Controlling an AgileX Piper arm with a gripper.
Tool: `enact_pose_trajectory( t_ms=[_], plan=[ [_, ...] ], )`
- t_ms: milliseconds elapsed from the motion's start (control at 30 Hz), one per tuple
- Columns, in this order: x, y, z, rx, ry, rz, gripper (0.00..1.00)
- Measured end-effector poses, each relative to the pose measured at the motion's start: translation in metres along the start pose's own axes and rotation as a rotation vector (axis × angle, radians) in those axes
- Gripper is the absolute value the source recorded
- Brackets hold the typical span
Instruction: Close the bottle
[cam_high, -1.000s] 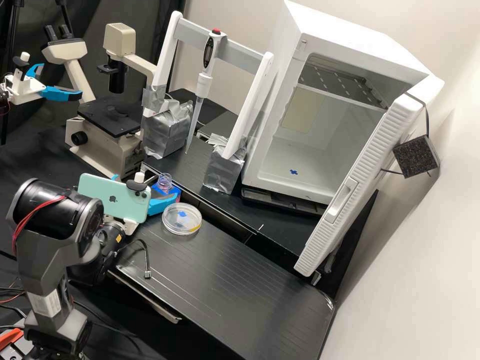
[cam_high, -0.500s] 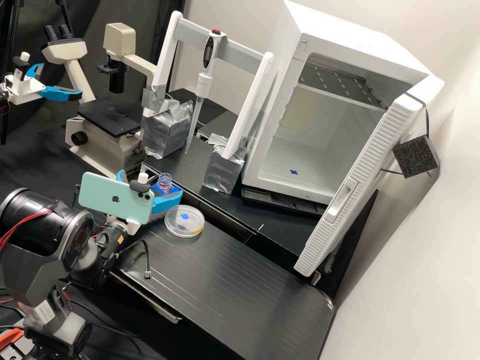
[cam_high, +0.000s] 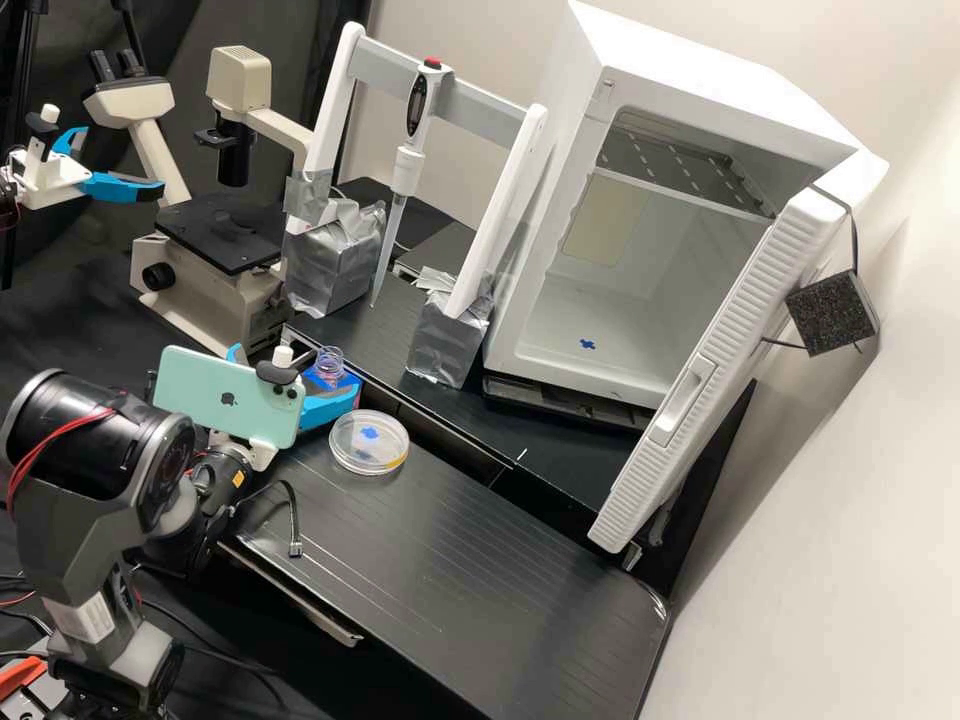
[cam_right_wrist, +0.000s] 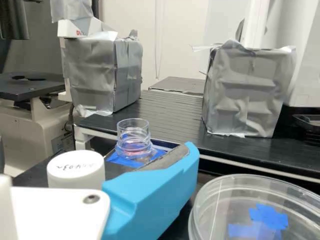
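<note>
In the high view the gripper (cam_high: 297, 367) is low at the bench's left part, its blue fingers (cam_high: 331, 402) closed beside the bottle (cam_high: 328, 368), partly behind the phone. The clear bottle stands upright with its neck uncovered, at a blue patch. In the wrist view the bottle (cam_right_wrist: 134, 139) shows a ringed clear neck and something reddish inside. The gripper (cam_right_wrist: 104, 148) shows one blue finger with a grey pad, its tip in front of the patch. Whether it touches the bottle, I cannot tell. Nothing is seen held.
A clear round dish (cam_high: 369, 442) lies just right of the gripper. Behind stand foil-wrapped blocks (cam_high: 449, 343) under the pipette rack, a microscope (cam_high: 215, 290) and a white cabinet (cam_high: 690, 100) with its door open. A cable (cam_high: 294, 520) lies at the front tray's edge.
The gripper shifted a little to the right, then slightly back left. The dish has slid slightly right. The arm's dark joint swung left, then part of the way back.
</note>
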Motion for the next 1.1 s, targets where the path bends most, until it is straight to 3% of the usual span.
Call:
enact_pose_trajectory(
  t_ms=[1100],
  plan=[
    [-0.0029, -0.0025, -0.0014, 0.005, -0.003, -0.003, 0.00]
  ],
)
